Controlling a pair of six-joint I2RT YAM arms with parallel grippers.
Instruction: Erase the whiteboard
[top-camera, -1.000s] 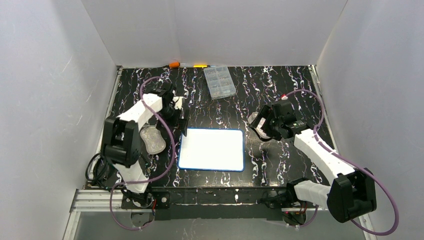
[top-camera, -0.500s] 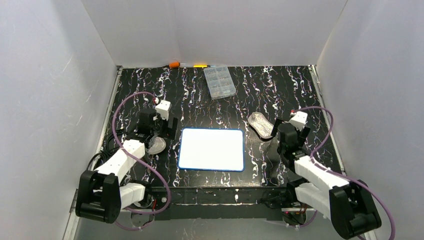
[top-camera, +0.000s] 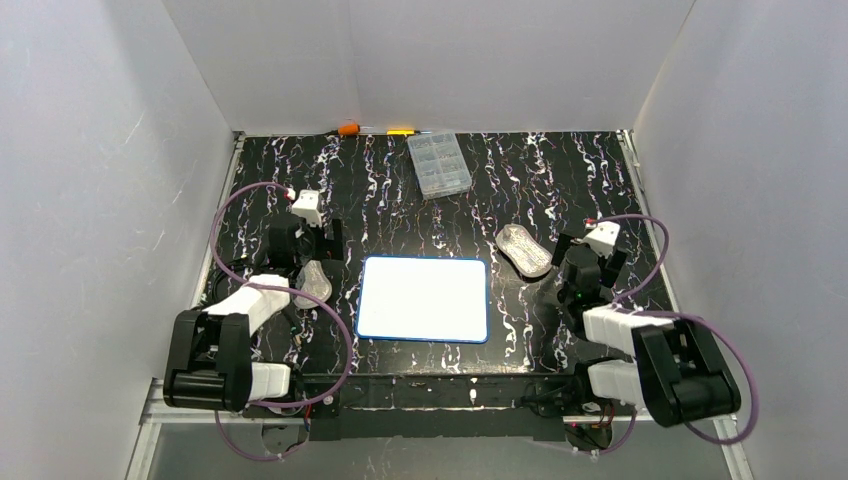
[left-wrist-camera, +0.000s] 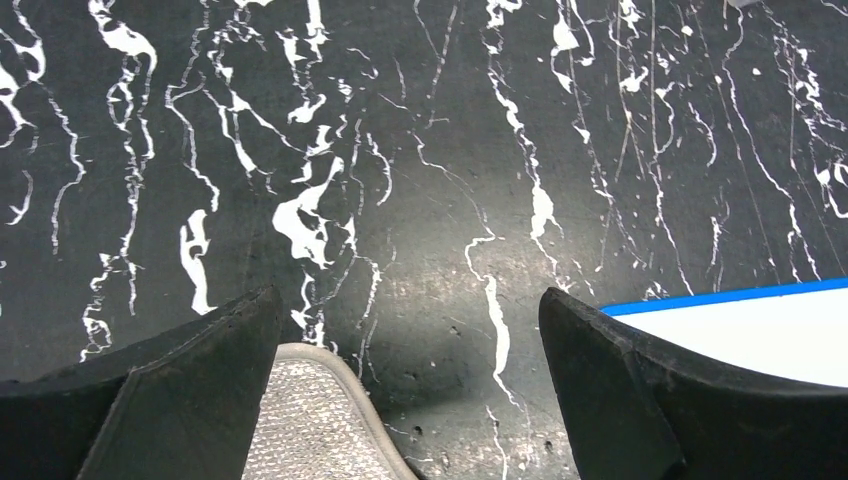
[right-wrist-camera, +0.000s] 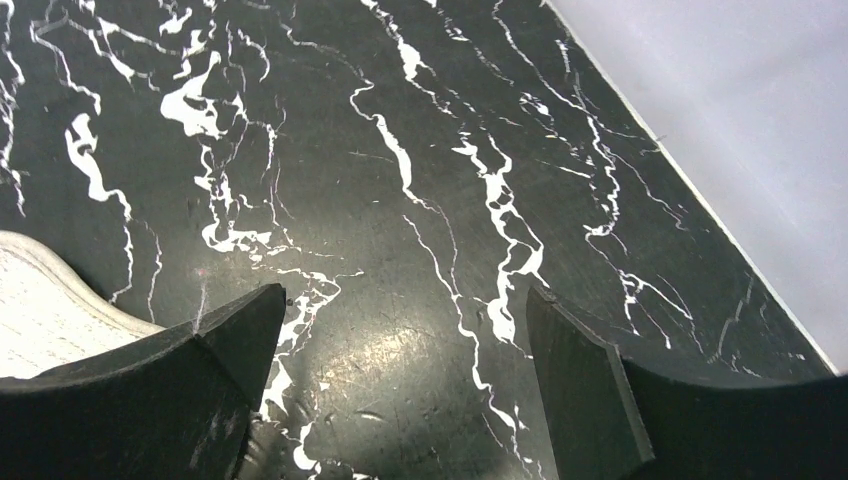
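Note:
The whiteboard lies flat mid-table, white with a thin blue rim and no marks showing; its corner shows in the left wrist view. A grey mesh eraser pad lies left of the board, its tip in the left wrist view. A second pad lies right of the board, its edge in the right wrist view. My left gripper is open and empty above the left pad. My right gripper is open and empty, right of the second pad.
A clear plastic compartment box stands at the back middle. An orange object and a yellow one lie along the back wall. White walls enclose the black marbled table on three sides.
Both arms have drawn back toward their bases and folded low. The right gripper left its pad on the table. The board has stayed in place.

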